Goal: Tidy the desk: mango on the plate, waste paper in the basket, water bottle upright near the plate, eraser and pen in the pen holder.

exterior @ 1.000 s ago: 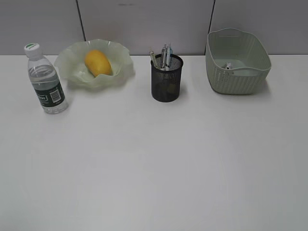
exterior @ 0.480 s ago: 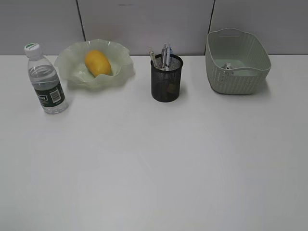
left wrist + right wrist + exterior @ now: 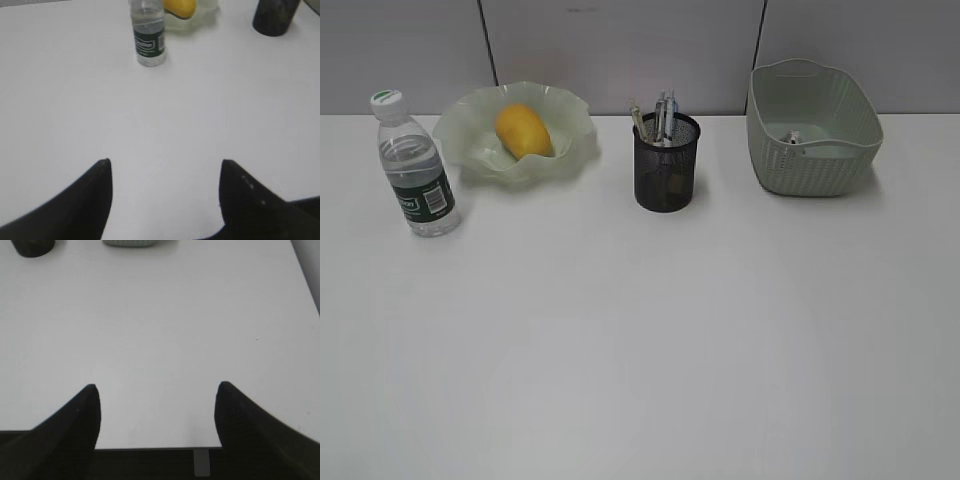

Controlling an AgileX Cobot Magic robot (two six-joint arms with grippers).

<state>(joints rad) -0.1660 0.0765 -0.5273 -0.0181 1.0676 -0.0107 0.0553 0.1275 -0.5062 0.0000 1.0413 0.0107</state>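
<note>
- Mango (image 3: 524, 130) lying inside the plate (image 3: 460, 135), at about 11 o'clock on the desk (image 3: 640, 340) in the exterior view; leaning toward the plate's centre, long axis tilted.
- Water bottle (image 3: 414, 168) upright, cap on top, just beside the plate at its 8 o'clock; apart from the rim (label dark green, partly readable only as a blur).
- Seen again in the left wrist view: water bottle (image 3: 148, 35) at 12 o'clock, mango (image 3: 180, 7) just behind it at 1 o'clock.
- Pen holder (image 3: 666, 163) standing near 12 o'clock, between plate and basket (image 3: 810, 128); several pens (image 3: 663, 118) sticking out above its rim. Something small and pale visible through the mesh low down; cannot tell what.
- Basket at 1 o'clock, well apart from the pen holder; a small white-grey scrap, likely the waste paper (image 3: 793, 137), on its floor.
- Left gripper (image 3: 165, 165) spread wide, nothing between the two dark fingers, hovering over bare desk at 6 o'clock of the bottle.
- Right gripper (image 3: 156, 390) likewise spread wide and holding nothing, above the desk's near edge (pen holder and basket only clipped at the top of that view).
</note>
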